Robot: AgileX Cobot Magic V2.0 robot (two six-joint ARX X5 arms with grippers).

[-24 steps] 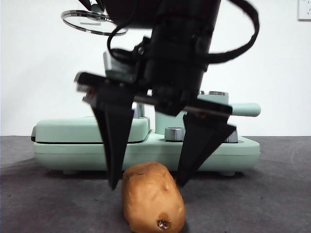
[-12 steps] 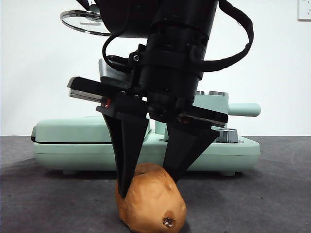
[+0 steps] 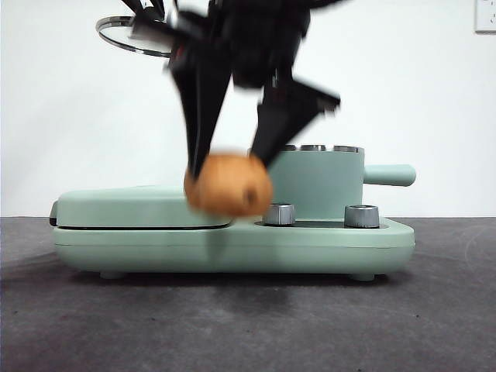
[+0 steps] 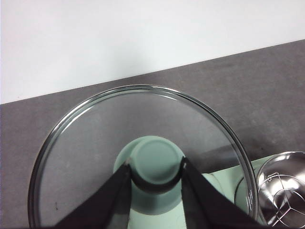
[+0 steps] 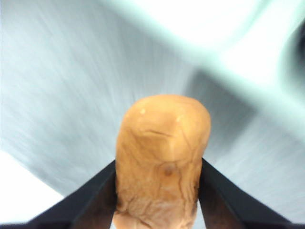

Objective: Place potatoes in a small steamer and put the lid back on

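**Potato held in the air, lid held high**

The right gripper (image 3: 229,159) has its two black jaws closed on the oblong orange-brown potato (image 3: 228,184), one jaw on each flank. In the front view the potato hangs clear of the dark grey desk (image 3: 248,318), blurred, in front of the flat mint-green hinged griddle (image 3: 143,209) and just beside the mint-green cylindrical steamer pot (image 3: 318,182) with its steel rim. The pot's stubby green side handle (image 3: 390,174) points away from the potato. Two round metal dials (image 3: 362,215) sit on the base below the pot. In the right wrist view the rough-skinned potato (image 5: 162,157) fills the space between the jaws, with everything behind it smeared.

The left gripper (image 4: 156,171) has its jaws shut on the small mint-green knob (image 4: 155,160) of the round clear glass lid (image 4: 95,157) with a steel rim. In the front view the lid (image 3: 132,35) shows high up, well above the griddle and apart from the pot. The left wrist view also catches the pot's open mouth (image 4: 281,191), with a metal rack inside it, at the picture's corner.
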